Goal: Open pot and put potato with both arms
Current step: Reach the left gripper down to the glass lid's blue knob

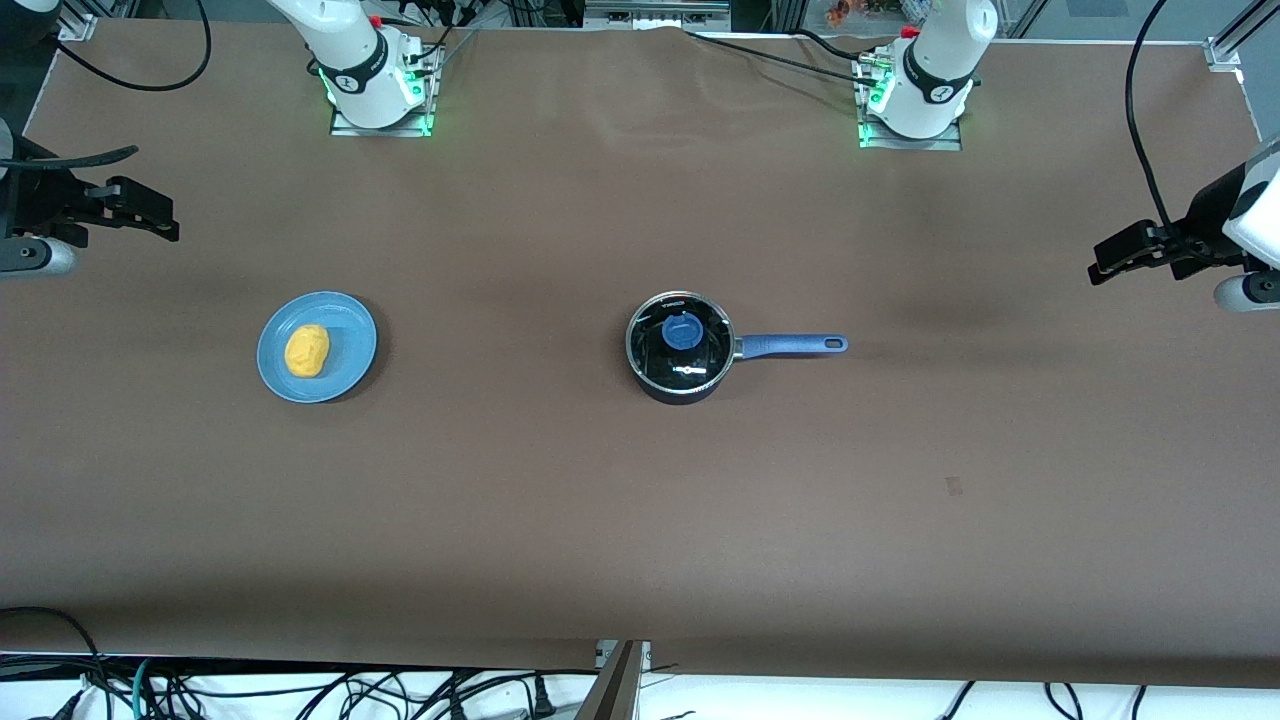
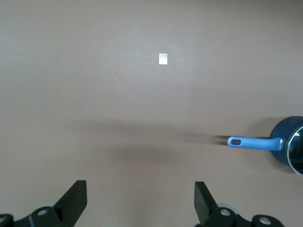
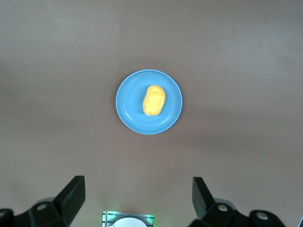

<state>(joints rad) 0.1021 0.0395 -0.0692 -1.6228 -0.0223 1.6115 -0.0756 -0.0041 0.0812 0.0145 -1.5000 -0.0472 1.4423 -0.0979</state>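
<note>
The black pot (image 1: 680,390) stands mid-table with its glass lid (image 1: 700,350) on, blue knob (image 1: 683,331) up, and its blue handle (image 1: 790,345) points toward the left arm's end. The yellow potato (image 1: 307,351) lies on a blue plate (image 1: 350,335) toward the right arm's end. My left gripper (image 1: 1100,262) hangs open and empty high over its end of the table; its wrist view (image 2: 140,196) shows the pot's edge (image 2: 284,130) and handle (image 2: 253,143). My right gripper (image 1: 165,222) hangs open and empty over its end; its wrist view (image 3: 138,194) shows the potato (image 3: 154,100) on the plate (image 3: 130,113).
The brown table (image 1: 560,500) carries a small sticker (image 1: 954,486) nearer the front camera toward the left arm's end; the sticker also shows in the left wrist view (image 2: 163,58). The arm bases (image 1: 380,90) stand at the table's back edge. Cables hang along the front edge.
</note>
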